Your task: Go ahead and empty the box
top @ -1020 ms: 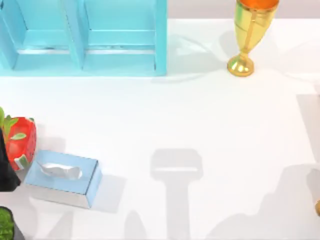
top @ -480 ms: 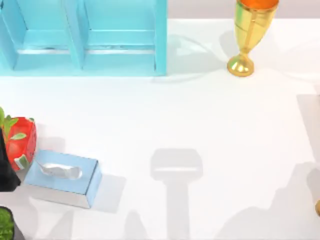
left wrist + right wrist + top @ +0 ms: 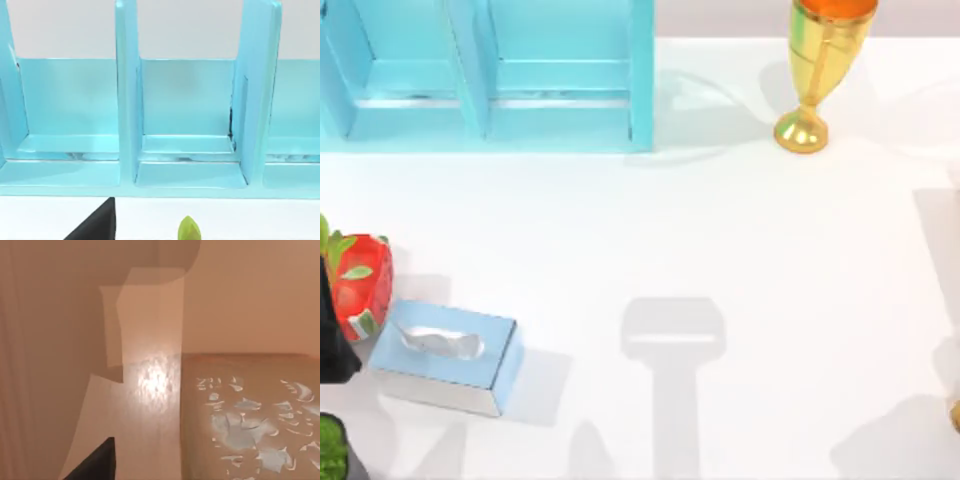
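Left hand (image 3: 332, 340) beside the strawberry (image 3: 360, 283); its opening cannot be told.

A blue shelf (image 3: 490, 75) stands at the table's (image 3: 720, 230) far left. A gold goblet (image 3: 817, 70) stands upright to its right. A tissue box (image 3: 448, 355) lies near-left.

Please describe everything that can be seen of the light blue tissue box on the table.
The tissue box is a light blue, flat rectangular carton with paler, greyish side walls. A white tissue pokes out of the slot in its top. It lies flat and slightly turned on the white table, near the top view's left edge, close beside a red strawberry-like object.
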### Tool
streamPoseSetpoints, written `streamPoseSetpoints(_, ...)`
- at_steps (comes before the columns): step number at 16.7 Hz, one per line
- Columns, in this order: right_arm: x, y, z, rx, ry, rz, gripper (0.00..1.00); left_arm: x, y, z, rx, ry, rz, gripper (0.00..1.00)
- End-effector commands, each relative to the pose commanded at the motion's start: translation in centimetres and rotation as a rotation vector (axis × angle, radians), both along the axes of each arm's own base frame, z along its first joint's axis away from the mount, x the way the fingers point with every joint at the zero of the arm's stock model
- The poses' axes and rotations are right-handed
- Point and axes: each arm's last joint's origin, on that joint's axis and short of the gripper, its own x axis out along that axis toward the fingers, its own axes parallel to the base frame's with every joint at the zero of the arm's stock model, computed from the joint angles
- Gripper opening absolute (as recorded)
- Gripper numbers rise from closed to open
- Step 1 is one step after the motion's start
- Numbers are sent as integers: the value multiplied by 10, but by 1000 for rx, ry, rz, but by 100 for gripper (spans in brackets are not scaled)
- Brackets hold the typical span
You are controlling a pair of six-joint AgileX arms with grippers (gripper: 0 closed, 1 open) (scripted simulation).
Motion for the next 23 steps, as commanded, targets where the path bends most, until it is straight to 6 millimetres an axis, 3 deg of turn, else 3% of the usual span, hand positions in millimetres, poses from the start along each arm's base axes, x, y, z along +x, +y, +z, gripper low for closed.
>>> streamPoseSetpoints(5, -1, 0, -5, 2, 3, 0, 100, 0, 0, 0, 0, 0, 0, 100)
streamPoseSetpoints(18, -1, 0, -5, 2, 3, 0, 2, 0, 0, 0, 0, 0, 0, 100)
streamPoseSetpoints(23, -1, 0, -5, 2, 3, 0, 0, 0, 0, 0, 0, 0, 0, 100)
